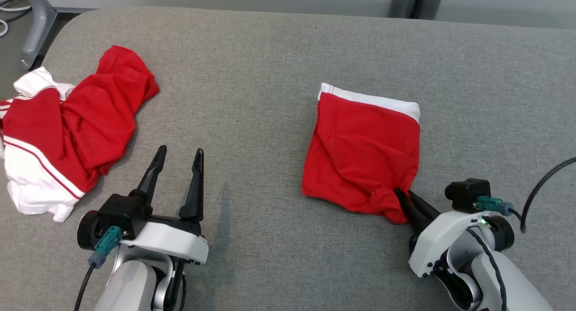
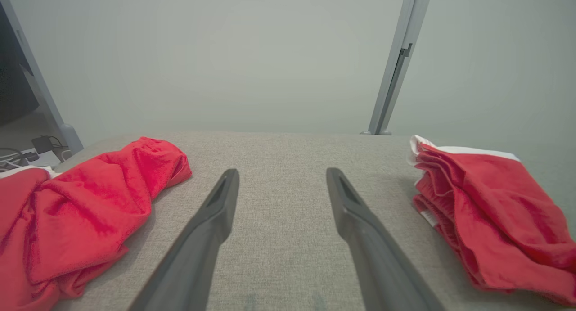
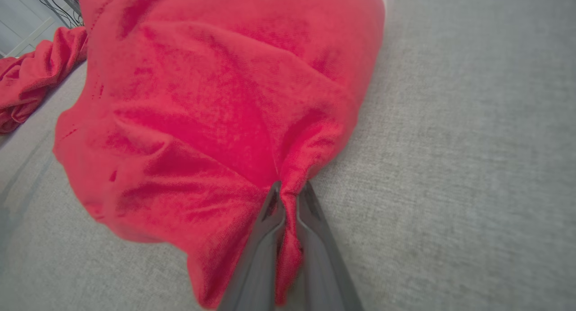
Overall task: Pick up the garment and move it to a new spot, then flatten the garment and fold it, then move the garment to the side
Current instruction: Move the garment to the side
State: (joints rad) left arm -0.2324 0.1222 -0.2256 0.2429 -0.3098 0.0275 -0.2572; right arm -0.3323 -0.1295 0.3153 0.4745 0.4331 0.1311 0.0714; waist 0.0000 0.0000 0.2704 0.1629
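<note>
At your far left, a crumpled red-and-white cloth (image 1: 67, 131) lies on the grey fabric surface (image 1: 252, 77); a grey metal leg (image 1: 38, 23) stands beyond its corner.

The folded garment (image 1: 362, 158) is coloured red and edged with a white band. The crumpled garment (image 1: 67, 131) is patterned in red and white, with thin red stripes. The surface (image 1: 252, 54) is covered in plain grey fabric. The left gripper (image 1: 180, 149) is finished in black.

left gripper (image 2: 281, 175): two long dark fingers spread wide | under them: grey woven fabric surface (image 2: 279, 149) | left: crumpled red cloth heap (image 2: 90, 203), clear of fingers | right: folded red garment with white band (image 2: 490, 212), clear of fingers | behind: slanted grey metal post (image 2: 396, 72)
</note>
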